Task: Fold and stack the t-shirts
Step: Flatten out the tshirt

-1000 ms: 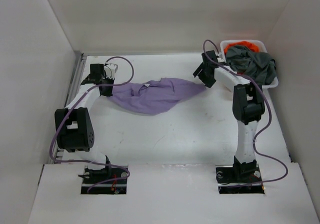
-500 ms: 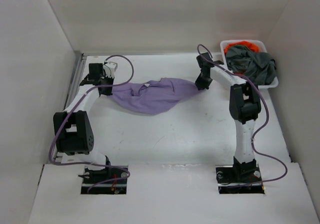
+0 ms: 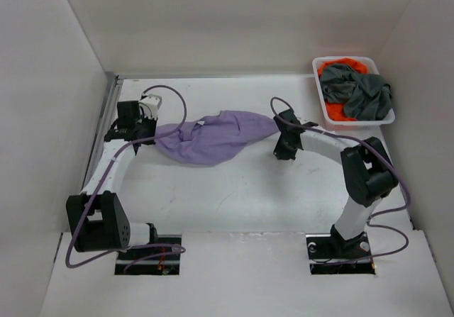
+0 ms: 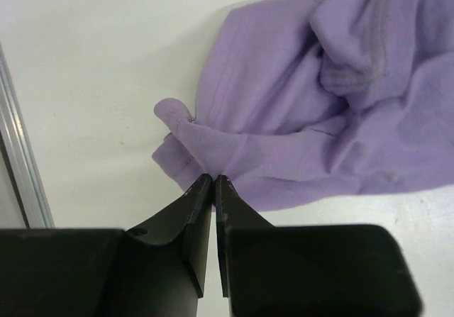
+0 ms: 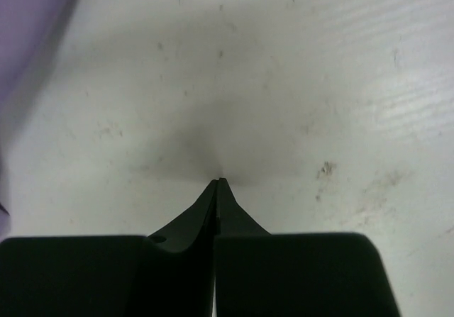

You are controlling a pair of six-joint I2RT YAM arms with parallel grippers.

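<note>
A lavender t-shirt (image 3: pixel 213 136) lies crumpled on the white table, between the two arms. My left gripper (image 3: pixel 150 132) is at its left end. In the left wrist view this gripper (image 4: pixel 213 179) is shut on a fold at the lavender t-shirt's (image 4: pixel 319 111) edge. My right gripper (image 3: pixel 281 149) hangs just off the shirt's right end, apart from the cloth. In the right wrist view it (image 5: pixel 219 182) is shut on nothing, tips over bare table, with a strip of lavender t-shirt (image 5: pixel 28 26) at the upper left. A dark grey t-shirt (image 3: pixel 363 93) and an orange t-shirt (image 3: pixel 340 67) lie bunched in the basket.
The white mesh basket (image 3: pixel 344 59) stands at the back right corner. A metal rail (image 3: pixel 106 118) runs along the table's left edge, close to my left wrist. White walls close in the left, back and right sides.
My right gripper has shut beside the lavender shirt's right end and swung nearer and lower. The left arm has drawn slightly nearer, still holding the shirt's left end.
</note>
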